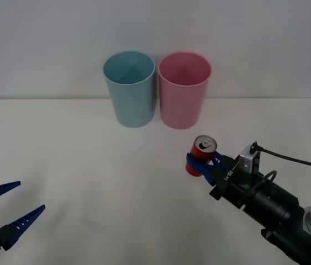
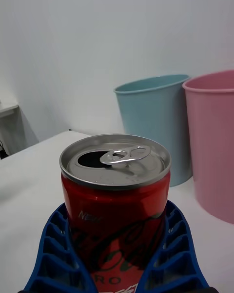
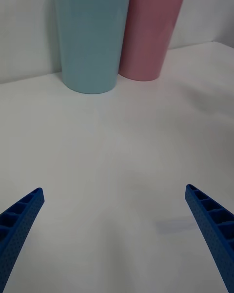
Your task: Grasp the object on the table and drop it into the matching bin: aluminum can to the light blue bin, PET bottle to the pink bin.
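front view: right gripper [image 1: 204,163] clamped on the red aluminum can [image 1: 200,154], blue fingers [image 2: 170,254] on either side of its body, can tilted, silver top and pull-tab up, near the pink bin [image 1: 183,89]. whether it cleared the white bench [image 1: 78,165] could not be told. light blue bin [image 1: 129,87] stood just beside the pink bin. left gripper [image 1: 12,204] sat low at the bench's near left, fingers apart.

The red aluminum can [image 2: 115,210] bears "NEW" in small white letters above a partly hidden dark script logo.
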Controlling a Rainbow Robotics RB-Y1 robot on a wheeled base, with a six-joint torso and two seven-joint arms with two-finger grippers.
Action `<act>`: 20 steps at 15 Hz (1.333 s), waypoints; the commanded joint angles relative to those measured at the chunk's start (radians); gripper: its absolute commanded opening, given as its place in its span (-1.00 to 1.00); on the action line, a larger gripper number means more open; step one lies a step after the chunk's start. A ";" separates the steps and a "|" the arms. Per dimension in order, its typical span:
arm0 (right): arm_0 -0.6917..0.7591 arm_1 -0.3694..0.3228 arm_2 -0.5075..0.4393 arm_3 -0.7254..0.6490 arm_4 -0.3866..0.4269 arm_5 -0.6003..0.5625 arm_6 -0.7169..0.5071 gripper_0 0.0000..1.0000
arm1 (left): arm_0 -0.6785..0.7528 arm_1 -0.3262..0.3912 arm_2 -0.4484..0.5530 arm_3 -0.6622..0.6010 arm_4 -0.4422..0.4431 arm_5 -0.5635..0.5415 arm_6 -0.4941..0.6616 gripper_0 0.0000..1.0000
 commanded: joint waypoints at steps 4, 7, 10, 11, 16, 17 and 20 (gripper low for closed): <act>-0.014 -0.003 0.024 -0.162 0.032 0.041 -0.228 -1.00 | 0.000 0.000 0.000 0.000 0.000 0.000 0.000 1.00; -0.081 -0.003 0.039 -0.189 0.073 0.062 -0.328 -1.00 | 0.000 0.000 0.000 0.000 0.000 0.000 0.000 1.00; -0.193 -0.018 0.099 -0.188 0.138 0.182 -0.354 -1.00 | 0.000 0.000 0.000 0.000 0.000 0.000 0.000 1.00; -0.225 -0.031 0.130 -0.186 0.139 0.237 -0.362 -1.00 | 0.000 0.000 0.000 0.000 0.000 0.000 0.000 1.00; -0.417 -0.077 0.234 -0.102 0.150 0.398 -0.371 -1.00 | 0.000 0.000 0.000 0.000 0.000 0.000 0.000 1.00; -0.463 -0.072 0.237 -0.062 0.172 0.398 -0.371 -1.00 | 0.000 0.000 0.000 0.000 0.000 0.000 0.000 1.00; -0.586 -0.054 0.242 0.059 0.193 0.397 -0.362 -1.00 | 0.000 0.000 0.000 0.000 0.000 0.000 0.000 1.00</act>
